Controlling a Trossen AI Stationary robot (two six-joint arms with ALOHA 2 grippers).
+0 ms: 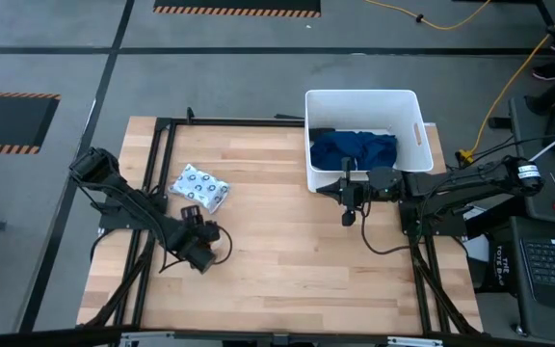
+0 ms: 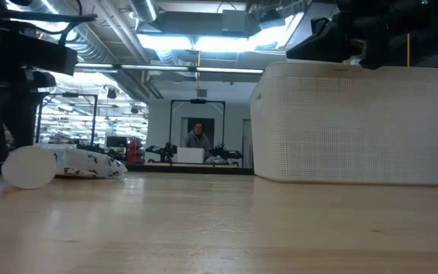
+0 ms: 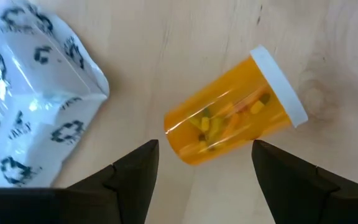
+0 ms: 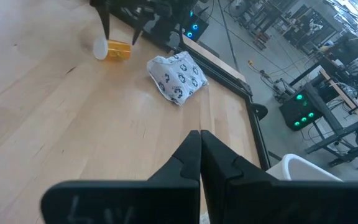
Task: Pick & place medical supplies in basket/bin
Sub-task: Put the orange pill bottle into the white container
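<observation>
An orange pill bottle [image 3: 229, 121] with a white cap [image 3: 279, 87] lies on its side on the wooden table. My left gripper [image 3: 204, 165] hangs open over it, pointing down, one finger on each side of the bottle's bottom end, apart from it. The right wrist view shows the same bottle [image 4: 114, 48] below those fingers. A white packet with dark marks [image 1: 198, 186] lies flat beside it. The dark-blue cloth [image 1: 353, 149] lies inside the white bin [image 1: 417, 116]. My right gripper [image 1: 348, 210] is shut and holds nothing, in the air just in front of the bin.
The bin stands at the table's far right. A black frame rail [image 1: 162, 145] runs along the table's left and far edges. Bare wood [image 1: 287, 251] spreads between the two arms. The low view shows the bottle's cap [image 2: 29, 166] and the packet [image 2: 90, 162] at the left.
</observation>
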